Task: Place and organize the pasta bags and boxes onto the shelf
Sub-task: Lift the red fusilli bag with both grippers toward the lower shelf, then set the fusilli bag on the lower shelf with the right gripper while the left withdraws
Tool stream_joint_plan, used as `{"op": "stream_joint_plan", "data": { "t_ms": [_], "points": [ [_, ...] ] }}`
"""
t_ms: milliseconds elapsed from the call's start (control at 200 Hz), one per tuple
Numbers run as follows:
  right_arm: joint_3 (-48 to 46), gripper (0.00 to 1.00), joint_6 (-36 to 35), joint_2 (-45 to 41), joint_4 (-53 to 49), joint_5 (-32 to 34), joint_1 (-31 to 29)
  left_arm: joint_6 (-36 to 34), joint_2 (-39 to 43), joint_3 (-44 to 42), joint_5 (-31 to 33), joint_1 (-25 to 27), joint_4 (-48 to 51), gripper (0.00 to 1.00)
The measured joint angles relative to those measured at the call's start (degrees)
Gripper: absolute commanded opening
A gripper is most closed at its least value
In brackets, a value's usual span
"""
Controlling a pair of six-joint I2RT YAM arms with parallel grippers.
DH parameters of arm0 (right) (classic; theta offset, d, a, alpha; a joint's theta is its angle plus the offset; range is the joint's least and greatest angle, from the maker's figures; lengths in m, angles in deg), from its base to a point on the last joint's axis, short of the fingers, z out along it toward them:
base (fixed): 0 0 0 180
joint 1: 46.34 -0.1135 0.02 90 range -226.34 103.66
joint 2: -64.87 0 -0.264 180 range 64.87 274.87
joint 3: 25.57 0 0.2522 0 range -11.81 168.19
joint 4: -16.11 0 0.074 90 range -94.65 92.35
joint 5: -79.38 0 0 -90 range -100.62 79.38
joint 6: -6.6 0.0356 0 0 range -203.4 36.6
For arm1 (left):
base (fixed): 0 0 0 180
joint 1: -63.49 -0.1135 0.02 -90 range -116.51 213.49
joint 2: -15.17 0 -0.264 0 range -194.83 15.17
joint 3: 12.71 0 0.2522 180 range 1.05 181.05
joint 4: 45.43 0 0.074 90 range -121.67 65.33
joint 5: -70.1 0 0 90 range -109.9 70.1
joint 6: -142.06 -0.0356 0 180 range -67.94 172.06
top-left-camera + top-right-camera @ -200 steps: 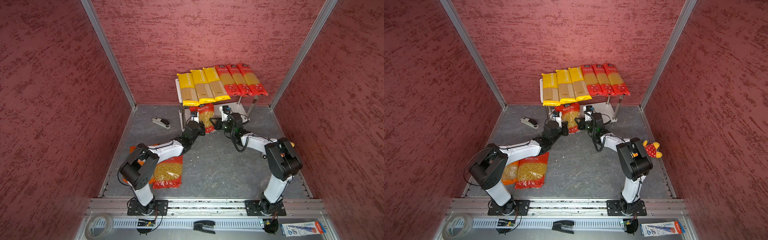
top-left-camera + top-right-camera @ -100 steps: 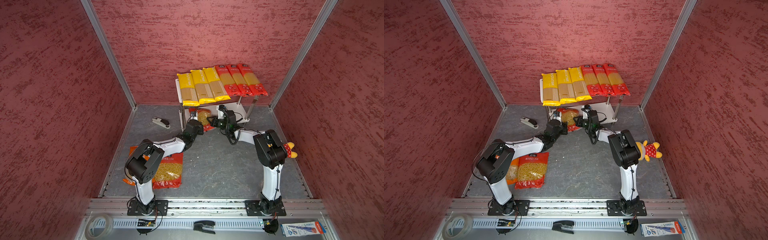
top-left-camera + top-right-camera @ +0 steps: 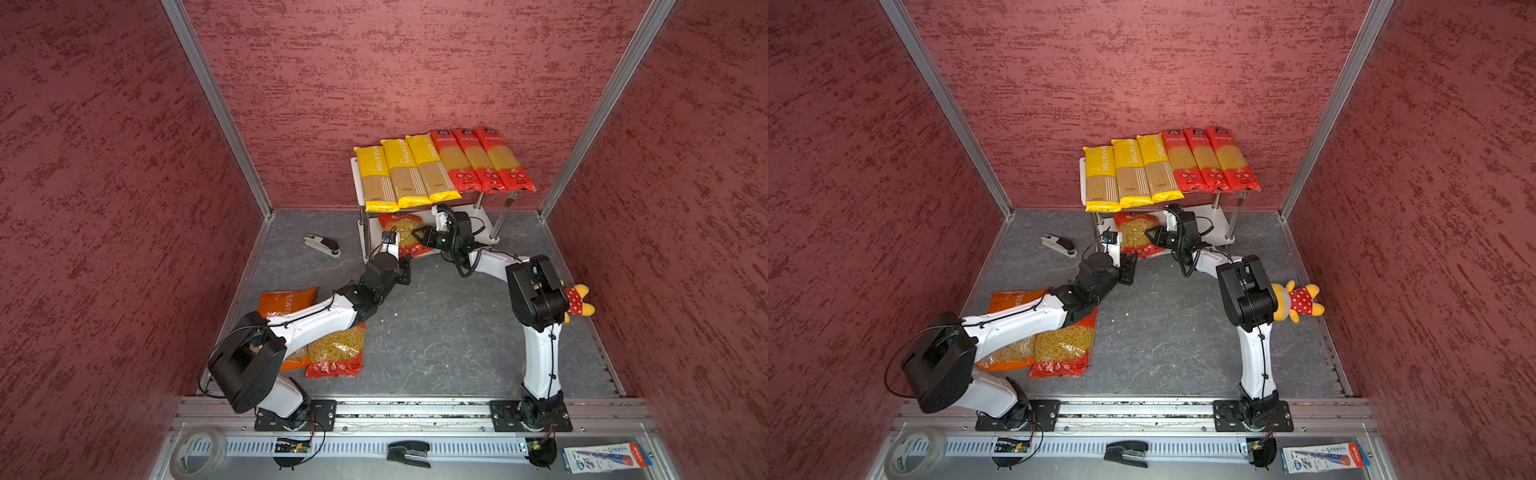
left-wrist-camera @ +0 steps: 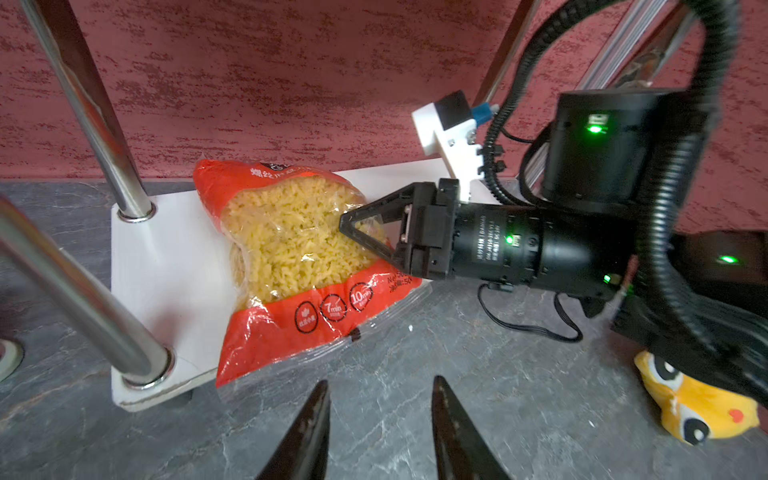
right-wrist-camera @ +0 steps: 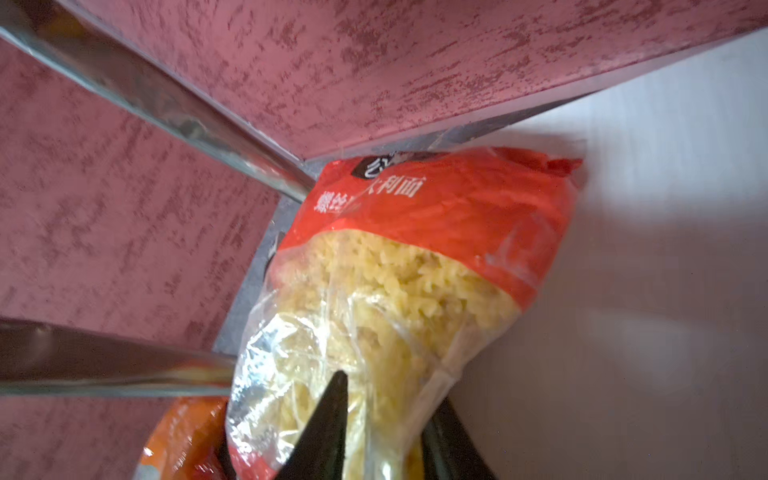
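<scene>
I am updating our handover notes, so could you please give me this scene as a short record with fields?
Shelf top tier: three yellow spaghetti packs, three red spaghetti packs, side by side.
Shelf lower tier: red short-pasta bag, front end overhanging the edge.
Left gripper: open, empty, in front of that bag.
Right gripper: jaws apart astride the bag's side; grip unclear.
Floor: orange bag and second red bag, partly under the left arm.
Other: stapler, plush toy.
</scene>
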Motion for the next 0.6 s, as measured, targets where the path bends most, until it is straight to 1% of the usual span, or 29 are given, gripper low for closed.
{"op": "stream_joint_plan", "data": {
  "t_ms": [100, 170, 286, 401, 491, 596],
  "points": [
    [0.1, 0.6, 0.3, -0.3, -1.4, 0.4, 0.2, 0.1, 5.4, -2.0, 1.5, 0.8, 3.8, 0.4],
    [-0.6, 0.63, 0.9, -0.9, -2.0, 0.9, 0.5, 0.3, 10.3, -3.4, 2.6, 1.0, 7.4, 0.41],
    [-3.2, 0.63, 1.8, -2.8, -2.3, 2.1, 1.3, 1.6, 19.0, -5.7, 4.4, 1.2, 12.8, 0.42],
    [-3.2, 0.63, 1.8, -3.0, -2.2, 3.0, 1.6, 4.2, 27.6, -8.4, 5.7, 0.1, 18.9, 0.42],
    [-2.3, 0.63, 2.0, -2.3, -1.9, 3.1, 1.6, 6.8, 32.1, -10.3, 6.3, -1.7, 23.7, 0.42],
    [1.3, 0.63, 2.2, 0.1, -1.9, 3.1, 1.2, 9.2, 35.7, -12.4, 6.4, -3.5, 27.9, 0.43]
  ]
}}
